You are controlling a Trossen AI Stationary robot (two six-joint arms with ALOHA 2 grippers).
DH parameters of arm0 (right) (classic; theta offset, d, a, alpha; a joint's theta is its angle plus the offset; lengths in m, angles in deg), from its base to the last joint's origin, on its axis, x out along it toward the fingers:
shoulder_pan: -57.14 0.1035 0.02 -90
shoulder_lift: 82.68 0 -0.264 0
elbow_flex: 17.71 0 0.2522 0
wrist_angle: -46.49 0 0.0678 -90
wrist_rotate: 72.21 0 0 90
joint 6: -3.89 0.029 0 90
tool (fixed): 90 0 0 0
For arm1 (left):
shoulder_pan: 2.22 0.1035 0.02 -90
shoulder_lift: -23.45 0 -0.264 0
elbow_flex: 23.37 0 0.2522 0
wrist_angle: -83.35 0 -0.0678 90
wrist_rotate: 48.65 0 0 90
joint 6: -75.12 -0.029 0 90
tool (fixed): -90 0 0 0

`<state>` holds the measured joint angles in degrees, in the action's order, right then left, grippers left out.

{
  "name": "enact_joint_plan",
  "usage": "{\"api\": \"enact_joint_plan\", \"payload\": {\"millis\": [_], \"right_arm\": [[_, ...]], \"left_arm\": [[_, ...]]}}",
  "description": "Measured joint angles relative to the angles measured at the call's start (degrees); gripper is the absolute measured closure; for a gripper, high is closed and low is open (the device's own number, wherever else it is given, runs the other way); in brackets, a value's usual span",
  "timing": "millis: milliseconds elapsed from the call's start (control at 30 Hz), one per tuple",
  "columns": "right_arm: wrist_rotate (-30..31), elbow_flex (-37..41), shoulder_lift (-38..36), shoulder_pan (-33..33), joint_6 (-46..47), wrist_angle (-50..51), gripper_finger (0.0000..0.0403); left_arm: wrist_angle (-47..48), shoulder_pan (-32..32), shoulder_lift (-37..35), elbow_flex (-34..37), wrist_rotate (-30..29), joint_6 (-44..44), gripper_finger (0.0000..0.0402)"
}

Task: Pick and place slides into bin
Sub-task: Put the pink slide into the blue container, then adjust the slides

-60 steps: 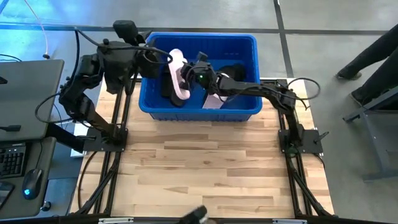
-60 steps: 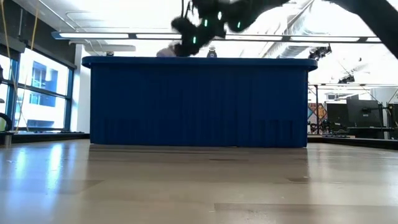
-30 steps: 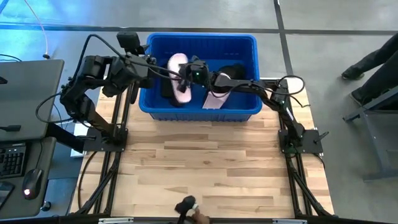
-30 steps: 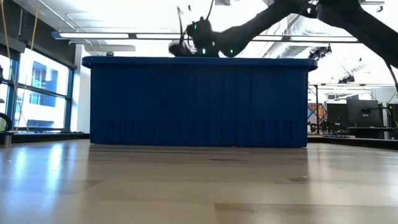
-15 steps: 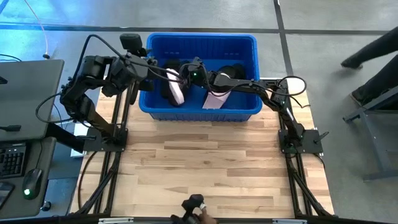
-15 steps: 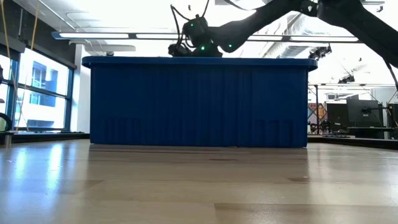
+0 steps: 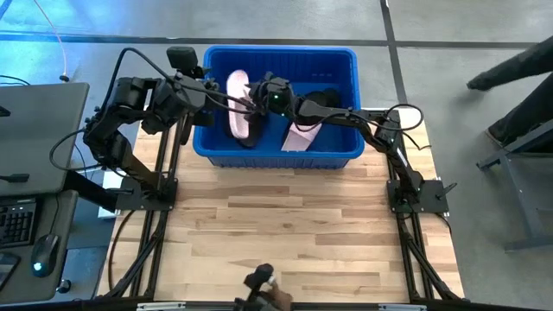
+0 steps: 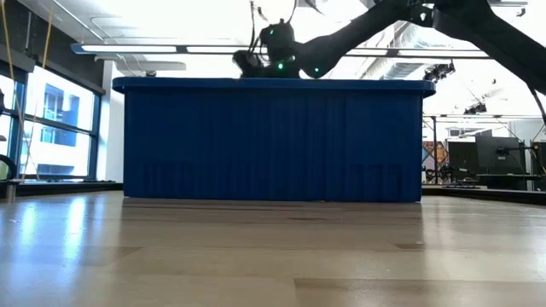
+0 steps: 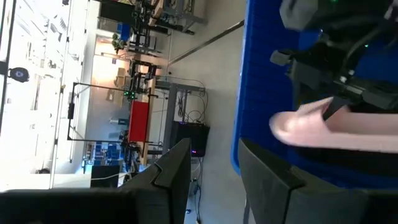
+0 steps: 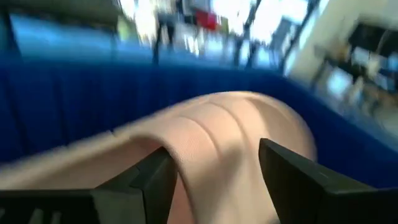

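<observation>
The blue bin (image 7: 276,154) stands at the table's far side. My right gripper (image 7: 257,97) reaches over the bin's left half and is part open at a pale pink slide (image 7: 237,105), level with the bin's rim in the low view (image 8: 256,60). A second pale pink slide (image 7: 299,136) and black slides (image 7: 325,97) lie inside the bin. My left gripper (image 7: 204,93) is open and empty by the bin's left rim; its wrist view shows the same slide (image 9: 329,127). My right gripper has opened at the pale pink slide's wide ribbed strap (image 10: 214,146), which arches between the two fingers (image 10: 149,180). The fingers come roughly level from the table's right side. The slide is over the bin's left half, its broad face up.
A person's legs (image 7: 518,65) show beyond the table's right side. A desk with a keyboard (image 7: 17,220) and a mouse stands to the left. A small dark object (image 7: 259,280) is at the table's near edge. Bare wood (image 7: 276,225) lies in front of the bin.
My right gripper has turned its wrist with the pink slide over the bin's left half: the slide tipped onto its edge, then turned back broad side up, and now sits slightly farther toward the bin's left wall. My left gripper has moved down.
</observation>
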<state>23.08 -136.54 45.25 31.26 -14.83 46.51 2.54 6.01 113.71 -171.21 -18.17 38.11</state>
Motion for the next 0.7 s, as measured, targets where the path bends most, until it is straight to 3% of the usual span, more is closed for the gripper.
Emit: {"api": "enact_joint_plan", "payload": {"millis": [100, 200, 367, 433, 500, 567, 700], "right_arm": [[4.71, 0.02, 0.47, -0.53, 0.17, 7.80, 0.0192], [2.74, 0.00, 0.47, -1.59, 0.72, 11.23, 0.0192], [2.89, 0.01, 0.51, -2.62, 6.95, 2.85, 0.0192], [-1.18, -0.05, 0.47, -3.09, 10.51, -1.33, 0.0192], [-10.95, -0.05, 0.47, -3.38, 10.97, -2.41, 0.0192], [-16.58, -0.05, 0.44, -3.34, 11.95, -1.85, 0.0192], [-12.18, -0.05, 0.25, -2.43, 12.96, 2.42, 0.0192]], "left_arm": [[-0.01, 0.00, 0.00, 0.00, 0.06, 0.00, 0.0277], [-0.02, 0.00, 0.00, 0.00, 0.09, 0.00, 0.0277], [0.00, 0.00, 0.00, 0.00, 0.15, 0.00, 0.0277], [0.07, 0.00, 0.00, 0.00, 0.15, 0.00, 0.0277], [0.46, 0.00, 0.00, 0.00, 0.17, 0.02, 0.0277], [1.35, 0.00, 0.00, 0.00, 0.17, 0.24, 0.0277], [3.46, 0.00, 0.00, -0.01, 0.77, 3.07, 0.0277]]}}
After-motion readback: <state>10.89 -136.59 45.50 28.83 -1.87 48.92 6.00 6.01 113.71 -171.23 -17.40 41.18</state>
